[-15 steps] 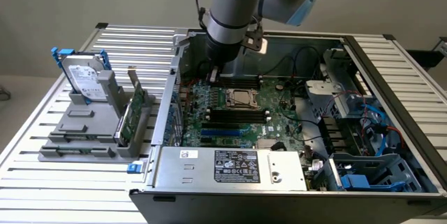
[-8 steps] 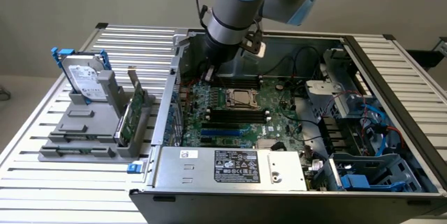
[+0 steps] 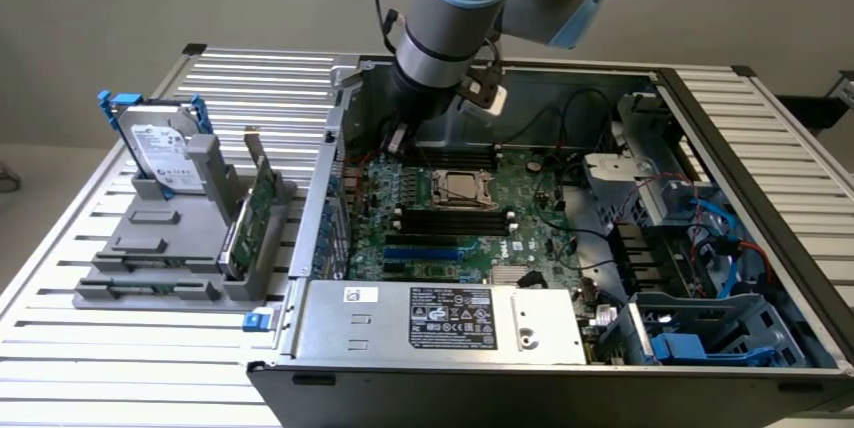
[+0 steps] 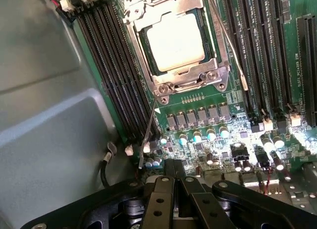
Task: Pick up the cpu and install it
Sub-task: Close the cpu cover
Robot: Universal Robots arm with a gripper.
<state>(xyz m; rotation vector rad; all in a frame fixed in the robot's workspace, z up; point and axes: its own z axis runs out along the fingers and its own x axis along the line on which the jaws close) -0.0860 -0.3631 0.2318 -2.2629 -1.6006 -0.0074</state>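
The cpu point(image 4: 176, 41) lies flat inside the socket frame point(image 4: 190, 79) on the motherboard point(image 4: 213, 140), silvery top up. Black memory slots point(image 4: 116, 66) run along both sides of it. In the exterior view the cpu point(image 3: 463, 188) sits near the centre of the frame, in the middle of the open case point(image 3: 534, 393).

The arm point(image 3: 447, 28) reaches down from the upper middle of that frame into the back of the case, just behind the socket. The gripper point(image 4: 172, 165) hangs over a row of small capacitors point(image 4: 198, 137) near the socket. Its jaws are clenched together with nothing between them (the cpu is apart from them, in its seat). A thin wire lever point(image 4: 151, 130) slants out from the frame's corner toward the gripper; I cannot tell whether it is latched.

At the exterior view's left, outside the case, a hard drive point(image 3: 163, 156) stands upright in a grey holder point(image 3: 147, 268) on the slatted table point(image 3: 80, 368). A green card point(image 3: 254, 218) stands on edge beside it. A power supply point(image 3: 441, 318) lies in the lower middle of the case.
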